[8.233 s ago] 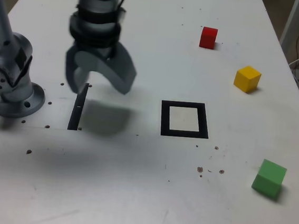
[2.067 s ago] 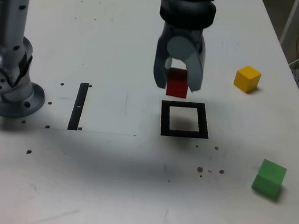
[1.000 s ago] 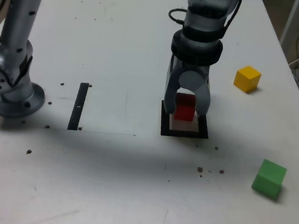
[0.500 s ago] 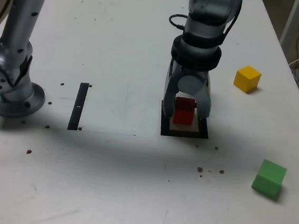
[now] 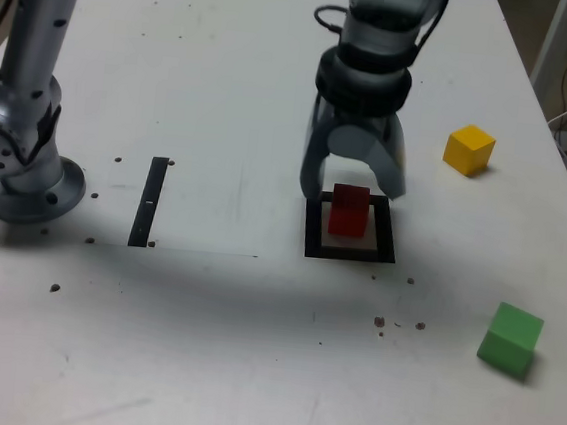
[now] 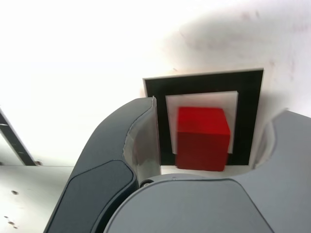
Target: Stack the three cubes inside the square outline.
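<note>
The red cube (image 5: pixel 349 211) (image 6: pixel 201 137) rests on the white centre of the square outline (image 5: pixel 312 237) (image 6: pixel 204 81). My gripper (image 5: pixel 352 187) (image 6: pixel 209 141) hovers just above it, jaws open and spread to either side, clear of the cube's faces. The yellow cube (image 5: pixel 468 150) sits on the table toward the exterior view's right, behind the outline. The green cube (image 5: pixel 509 338) lies near the front at the exterior view's right.
A thin black strip (image 5: pixel 149 201) lies on the table to the exterior view's left of the outline. The arm's grey base (image 5: pixel 16 172) stands at the left edge. Small dark specks dot the white tabletop (image 5: pixel 250 350).
The gripper carried the red cube down into the square outline, then opened its jaws and rose slightly, leaving the cube standing there.
</note>
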